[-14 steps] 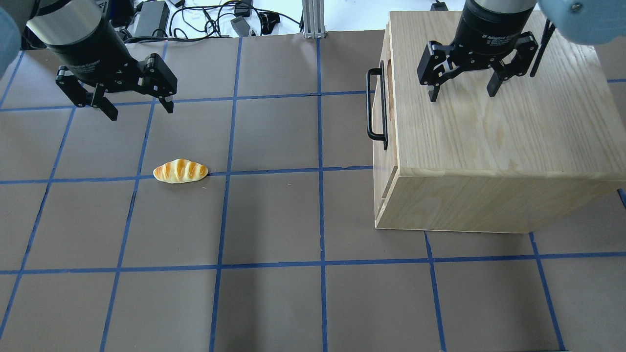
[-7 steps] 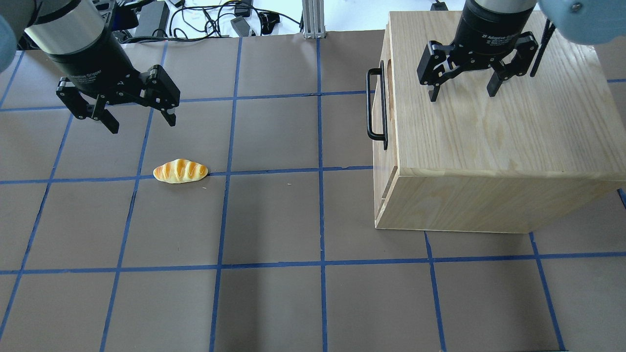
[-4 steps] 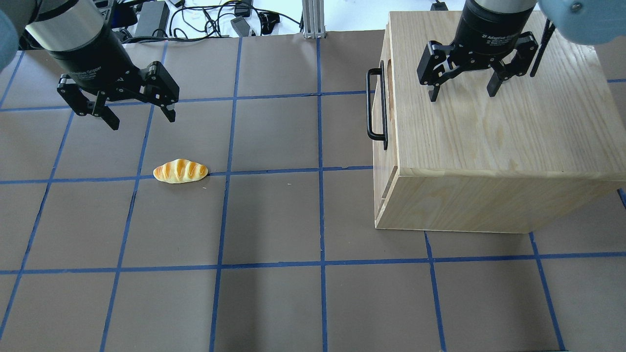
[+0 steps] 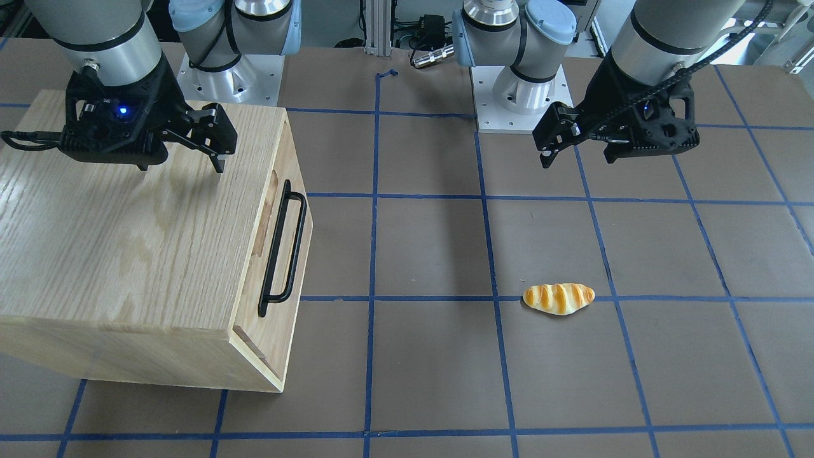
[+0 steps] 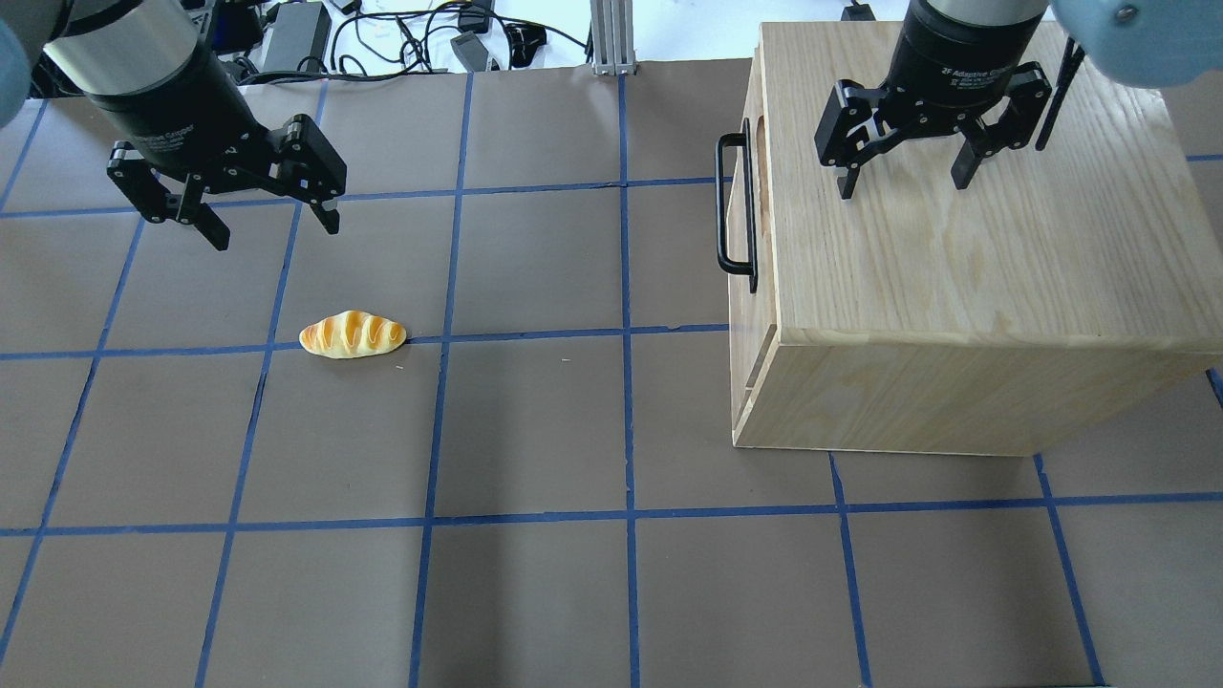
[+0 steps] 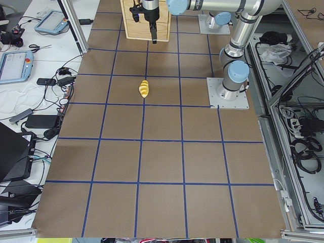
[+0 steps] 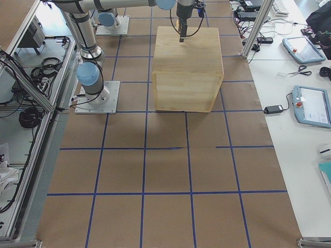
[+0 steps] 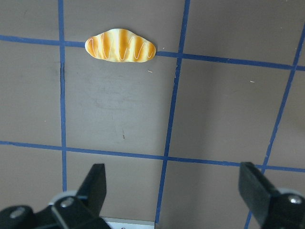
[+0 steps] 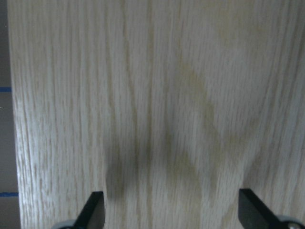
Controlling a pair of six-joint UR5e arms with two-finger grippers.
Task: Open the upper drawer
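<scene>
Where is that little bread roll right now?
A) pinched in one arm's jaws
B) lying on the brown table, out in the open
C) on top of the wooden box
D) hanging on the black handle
B: the bread roll lies on the table beside a blue tape line, well apart from the wooden box, and nothing is holding it.

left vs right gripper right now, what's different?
Position: the left gripper hovers over the bare table near the bread roll; the right gripper hovers over the top of the cabinet.
Wrist view: the left gripper's camera shows the taped tabletop and the bread roll; the right gripper's shows only wood grain.
Distance: the right gripper is much nearer the upper drawer than the left gripper.
Shared: both are open, empty and touching nothing.
</scene>
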